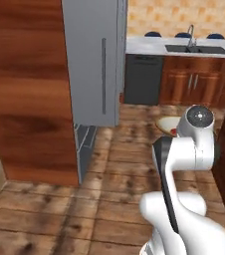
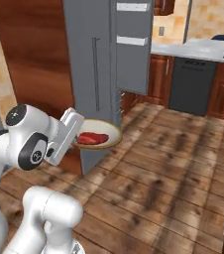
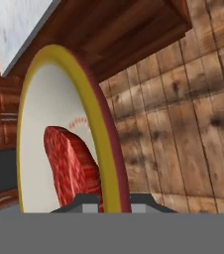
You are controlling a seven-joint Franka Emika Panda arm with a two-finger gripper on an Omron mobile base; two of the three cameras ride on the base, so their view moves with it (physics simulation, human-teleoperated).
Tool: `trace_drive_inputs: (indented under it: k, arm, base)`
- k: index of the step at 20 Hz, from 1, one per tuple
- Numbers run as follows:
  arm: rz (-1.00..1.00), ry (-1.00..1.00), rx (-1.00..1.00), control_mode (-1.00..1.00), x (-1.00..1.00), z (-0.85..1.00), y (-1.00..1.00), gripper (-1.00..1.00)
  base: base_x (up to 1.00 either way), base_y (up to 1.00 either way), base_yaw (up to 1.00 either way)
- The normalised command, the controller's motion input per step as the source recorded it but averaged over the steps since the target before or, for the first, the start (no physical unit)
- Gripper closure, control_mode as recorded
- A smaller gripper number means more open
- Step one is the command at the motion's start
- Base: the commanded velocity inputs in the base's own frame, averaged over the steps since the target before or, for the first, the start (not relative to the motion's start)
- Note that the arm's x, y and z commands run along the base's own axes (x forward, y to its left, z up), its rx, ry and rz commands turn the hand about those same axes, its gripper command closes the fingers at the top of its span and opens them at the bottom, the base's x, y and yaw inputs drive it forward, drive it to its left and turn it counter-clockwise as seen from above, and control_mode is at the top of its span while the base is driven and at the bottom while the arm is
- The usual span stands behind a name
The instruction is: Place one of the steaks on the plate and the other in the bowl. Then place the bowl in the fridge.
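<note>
Gripper (image 3: 111, 201) clamping bowl (image 2: 104, 130) rim, steak (image 2: 93, 138) inside

Deep red steak (image 2: 93, 138); bowl (image 2: 110, 130) cream-white inside, mustard-yellow rim; grey fridge (image 2: 91, 64); brown wood-plank floor (image 2: 173, 168)

Both base views look forward and down over the white arm (image 1: 184, 164) from behind, one from each side, and share the grey fridge (image 1: 92, 60) and the wooden floor (image 2: 173, 168). The hand view sits very near the bowl (image 3: 64, 134), along its rim.
</note>
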Motion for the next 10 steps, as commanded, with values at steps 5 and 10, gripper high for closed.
trace_drive_inputs:
  k: [5,10]
  arm:
    - [0.00,0.00,0.00,1.00,0.00,0.00,0.00,1.00]
    - [0.00,0.00,0.00,1.00,0.00,0.00,0.00,1.00]
  base:
    - [0.38,-0.14,-0.38]
    - [0.86,-0.58,-0.03]
